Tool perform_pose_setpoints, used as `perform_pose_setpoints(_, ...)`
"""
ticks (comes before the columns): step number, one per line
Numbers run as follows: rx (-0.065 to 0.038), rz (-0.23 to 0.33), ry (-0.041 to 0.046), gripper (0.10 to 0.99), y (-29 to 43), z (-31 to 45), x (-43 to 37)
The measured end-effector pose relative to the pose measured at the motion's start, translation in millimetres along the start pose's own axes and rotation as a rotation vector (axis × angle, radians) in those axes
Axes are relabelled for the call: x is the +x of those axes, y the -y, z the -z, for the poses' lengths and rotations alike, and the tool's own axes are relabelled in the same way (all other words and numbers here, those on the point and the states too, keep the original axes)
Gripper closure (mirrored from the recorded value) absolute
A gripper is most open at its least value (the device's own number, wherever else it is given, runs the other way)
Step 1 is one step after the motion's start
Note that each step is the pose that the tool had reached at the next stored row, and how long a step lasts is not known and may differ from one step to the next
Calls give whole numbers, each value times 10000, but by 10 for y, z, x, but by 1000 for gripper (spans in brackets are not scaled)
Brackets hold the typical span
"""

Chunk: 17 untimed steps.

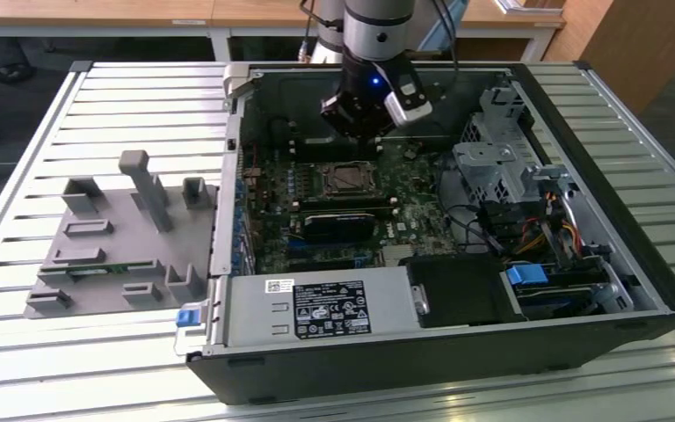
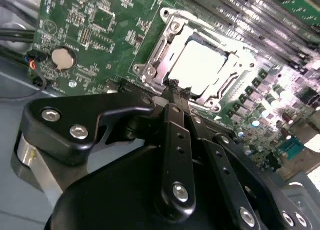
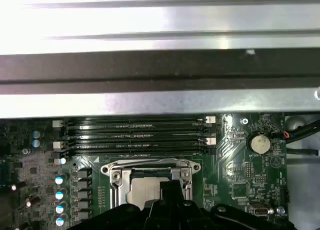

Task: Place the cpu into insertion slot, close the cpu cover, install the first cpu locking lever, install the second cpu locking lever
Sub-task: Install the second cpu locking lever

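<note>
Pincer (image 2: pixel 174 86) work here is happening over the insertion slot (image 1: pixel 346 178), which sits on the green motherboard (image 1: pixel 414 224) inside the open computer case (image 1: pixel 619 264). In the exterior view the arm hangs down into the case with its tool head just toward twelve o'clock of the socket, close above the board.

In the second wrist view the two black fingertips meet in a narrow point with no gap between them, and nothing is pinched there; the tip rests at the socket's near edge, at about six o'clock of the bright chip. That pose suits pushing or hooking a thin part rather than carrying anything.

The cpu (image 2: pixel 199 66) lies flat inside the socket, its pale metal top showing through the square window of the cpu cover (image 2: pixel 176 33), which appears lowered around it. So seating the chip looks done, and the cover seems down. Whether either locking lever is latched cannot be told.

In the first wrist view the memory slots (image 3: pixel 135 135) run at twelve o'clock of the socket, with a coin battery (image 3: pixel 258 143) at about two o'clock. The case stands on a slatted metal surface (image 1: pixel 32 352), beside a grey parts fixture (image 1: pixel 115 246) at nine o'clock.
</note>
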<state>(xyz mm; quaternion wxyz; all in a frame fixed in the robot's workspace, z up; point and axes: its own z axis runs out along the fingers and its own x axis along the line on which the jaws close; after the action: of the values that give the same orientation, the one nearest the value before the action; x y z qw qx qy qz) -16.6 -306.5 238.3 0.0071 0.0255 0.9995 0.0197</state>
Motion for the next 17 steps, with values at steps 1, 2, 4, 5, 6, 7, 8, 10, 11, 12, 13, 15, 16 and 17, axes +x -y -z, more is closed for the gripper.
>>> perform_pose_setpoints(1,0,0,0,980,21,1,-1)
perform_pose_setpoints(2,1,0,-1,980,45,2,-2)
perform_pose_setpoints(4,-2,0,0,980,98,2,-5)
perform_pose_setpoints(5,-5,0,0,980,125,2,-6)
perform_pose_setpoints(6,-63,-1,-3,980,146,1,-7)
perform_pose_setpoints(7,-230,-4,-11,980,157,1,-8)
perform_pose_setpoints(8,-415,-6,-20,980,167,0,-9)
perform_pose_setpoints(10,-642,-10,-34,980,200,-2,-10)
perform_pose_setpoints(11,-665,-10,-33,980,224,-4,-12)
perform_pose_setpoints(12,-676,-10,-33,980,244,-6,-13)
perform_pose_setpoints(13,-681,-11,-35,980,262,-7,-13)
perform_pose_setpoints(15,-697,-10,-36,980,312,-12,-16)
perform_pose_setpoints(16,-702,-10,-35,980,340,-15,-17)
perform_pose_setpoints(17,-703,-11,-36,980,366,-19,-18)
